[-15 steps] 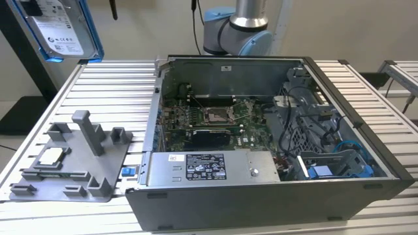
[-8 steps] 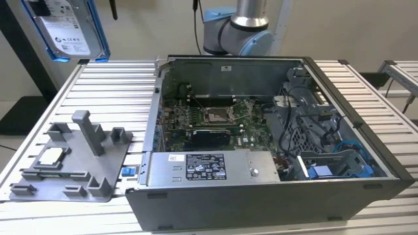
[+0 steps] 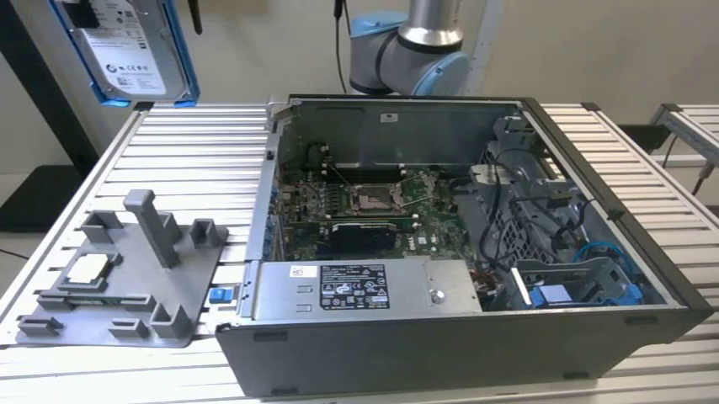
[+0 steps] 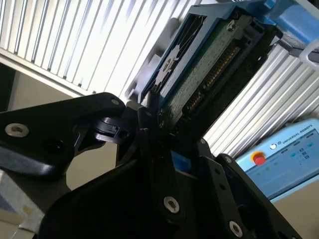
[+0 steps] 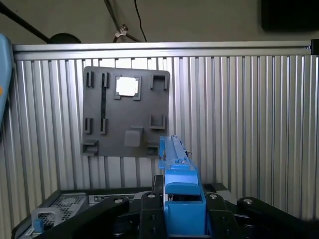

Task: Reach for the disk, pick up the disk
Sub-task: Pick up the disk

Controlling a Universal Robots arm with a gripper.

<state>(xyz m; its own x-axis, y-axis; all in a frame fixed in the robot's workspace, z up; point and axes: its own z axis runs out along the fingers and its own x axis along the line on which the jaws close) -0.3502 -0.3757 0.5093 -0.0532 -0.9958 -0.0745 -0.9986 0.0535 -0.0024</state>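
Exterior view: we logged the disk (image 3: 133, 50) raised well clear of the table (image 3: 180, 151) and the open computer case (image 3: 450, 362), its upper end cut off at the frame edge. Second wrist view: the gripper (image 4: 158, 124) pinched the disk by one end, jaws clamped against it, circuit side showing beyond them; the contact faces were hidden. First wrist view: blue bracket (image 5: 183, 201) seated between the jaws, grey fixture tray (image 5: 127, 112) far beyond. Risk, we judged: an end-on hold on plastic could let the disk pivot or slip.
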